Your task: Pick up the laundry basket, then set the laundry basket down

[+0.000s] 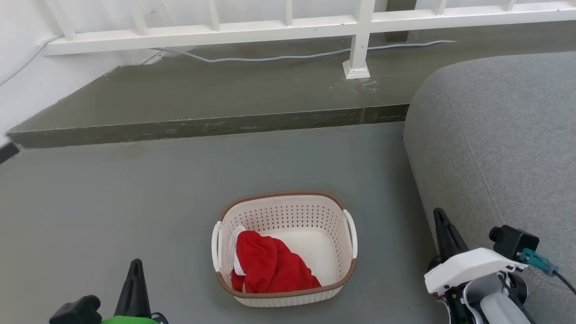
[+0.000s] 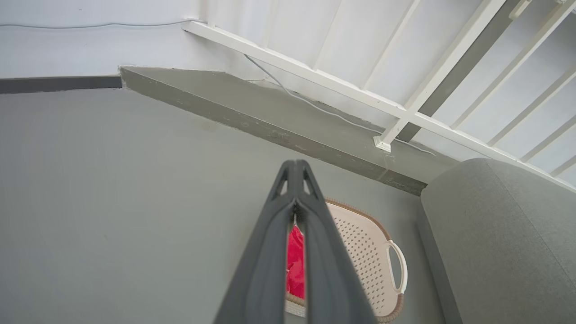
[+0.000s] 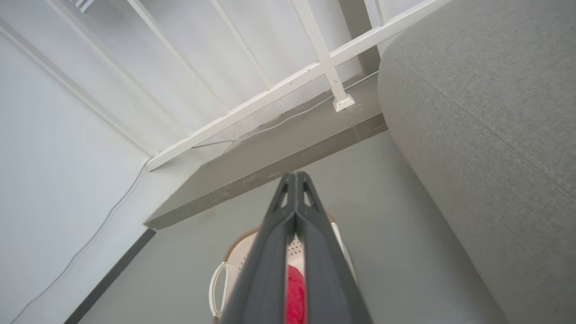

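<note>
The laundry basket [image 1: 288,216] stands on the grey floor in the lower middle of the head view, cream-white with perforated sides, a brown rim and white side handles. A red garment [image 1: 270,265] lies inside it. My left gripper [image 1: 135,270] is at the lower left, well left of the basket, and is shut with its fingertips together. My right gripper [image 1: 443,225] is at the lower right, right of the basket, also shut. In the left wrist view the laundry basket [image 2: 364,256] shows behind the shut left gripper [image 2: 295,168]. The right wrist view has the laundry basket [image 3: 234,261] behind the shut right gripper [image 3: 294,177].
A grey sofa [image 1: 495,148] fills the right side, close to the right arm. A raised concrete step [image 1: 202,103] runs across behind the basket, with a white railing [image 1: 288,27] and a grey cable [image 1: 288,57] on it. A white wall [image 1: 27,81] is at left.
</note>
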### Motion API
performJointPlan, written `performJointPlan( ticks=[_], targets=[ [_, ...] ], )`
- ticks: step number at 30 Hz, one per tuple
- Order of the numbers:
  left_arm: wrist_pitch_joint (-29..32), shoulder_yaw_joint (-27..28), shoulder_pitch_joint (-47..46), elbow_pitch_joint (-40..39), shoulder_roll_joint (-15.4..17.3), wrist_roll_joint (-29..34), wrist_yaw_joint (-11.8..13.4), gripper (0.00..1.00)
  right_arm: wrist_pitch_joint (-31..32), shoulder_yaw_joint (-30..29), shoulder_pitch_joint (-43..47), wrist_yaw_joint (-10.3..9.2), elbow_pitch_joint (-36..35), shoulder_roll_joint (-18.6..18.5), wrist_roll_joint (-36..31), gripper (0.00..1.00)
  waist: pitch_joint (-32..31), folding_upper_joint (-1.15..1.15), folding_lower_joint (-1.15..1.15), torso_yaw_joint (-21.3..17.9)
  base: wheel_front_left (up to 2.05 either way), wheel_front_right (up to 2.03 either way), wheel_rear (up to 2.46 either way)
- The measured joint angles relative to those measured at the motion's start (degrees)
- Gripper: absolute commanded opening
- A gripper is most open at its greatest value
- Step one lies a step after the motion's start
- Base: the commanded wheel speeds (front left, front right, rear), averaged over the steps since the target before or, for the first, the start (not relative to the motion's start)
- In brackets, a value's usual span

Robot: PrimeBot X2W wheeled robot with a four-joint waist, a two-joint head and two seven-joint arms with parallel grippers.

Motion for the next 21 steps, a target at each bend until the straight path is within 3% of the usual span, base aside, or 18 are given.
performJointPlan(
  ticks=[21],
  targets=[
    [3.96, 1.79, -2.52, 2.18, 0.80, -17.08, -2.43, 0.00, 4.14, -5.06, -0.16, 2.78, -0.18, 0.13, 15.29, 0.00, -0.13, 0.00, 0.00, 0.82, 0.00, 0.00, 0.00]
  ],
)
